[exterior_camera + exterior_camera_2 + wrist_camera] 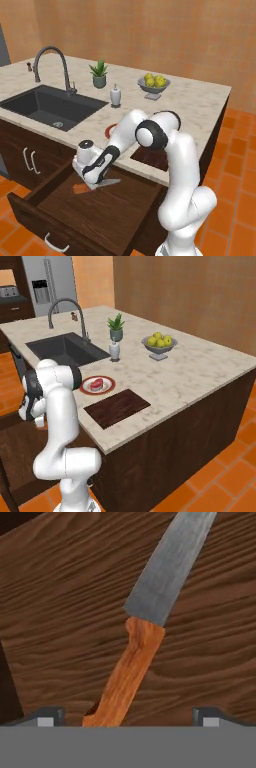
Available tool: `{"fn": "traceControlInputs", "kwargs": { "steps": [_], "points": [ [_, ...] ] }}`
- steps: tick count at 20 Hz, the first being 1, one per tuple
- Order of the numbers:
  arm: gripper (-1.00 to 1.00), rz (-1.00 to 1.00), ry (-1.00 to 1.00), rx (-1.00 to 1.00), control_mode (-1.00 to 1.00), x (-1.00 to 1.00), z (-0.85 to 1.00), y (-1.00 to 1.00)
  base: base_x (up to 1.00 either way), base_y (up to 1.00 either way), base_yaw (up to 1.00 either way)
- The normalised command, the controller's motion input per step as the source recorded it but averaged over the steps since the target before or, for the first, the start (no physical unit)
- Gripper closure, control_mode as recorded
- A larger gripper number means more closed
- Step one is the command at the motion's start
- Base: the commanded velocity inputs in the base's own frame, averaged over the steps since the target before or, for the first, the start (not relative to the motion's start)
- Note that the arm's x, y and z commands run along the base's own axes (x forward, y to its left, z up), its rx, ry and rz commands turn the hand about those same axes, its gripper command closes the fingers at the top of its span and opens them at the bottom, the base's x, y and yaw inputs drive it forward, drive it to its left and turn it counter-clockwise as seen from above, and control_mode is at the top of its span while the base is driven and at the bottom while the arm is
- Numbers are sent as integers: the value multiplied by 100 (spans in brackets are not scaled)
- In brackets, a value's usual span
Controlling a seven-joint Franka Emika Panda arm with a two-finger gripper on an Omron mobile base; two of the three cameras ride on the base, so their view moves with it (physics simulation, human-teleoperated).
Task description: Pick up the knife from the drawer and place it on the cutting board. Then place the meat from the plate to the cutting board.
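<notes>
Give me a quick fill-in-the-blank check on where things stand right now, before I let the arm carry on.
1. The knife lies in the open ____.
2. The gripper stands open with the knife's ____ between its fingertips.
3. The meat sits on the ____.
4. The cutting board has ____ on it.

Missing words: drawer; handle; plate; nothing

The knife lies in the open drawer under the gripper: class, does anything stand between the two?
Nothing visible does. In the hand view the knife lies bare on the drawer floor, its orange handle running between the two open fingertips of the gripper, with no object over or beside it.
</notes>
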Motion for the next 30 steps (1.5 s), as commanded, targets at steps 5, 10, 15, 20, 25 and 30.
{"fn": "traceControlInputs", "kwargs": {
  "steps": [5,10,15,20,25,30],
  "points": [
    [-100,-14,0,-15,-100,13,-68,29,0,0,0],
    [-100,-13,0,-9,-100,6,-41,14,0,0,0],
    [-100,-12,2,-1,-100,-9,-63,1,0,0,0],
    [100,-11,0,-2,-100,-14,-55,2,0,0,0],
    [100,-2,-6,-4,-100,-60,-2,9,0,0,0],
    [100,-4,-1,0,-100,-100,84,27,0,0,0]
  ]
}}
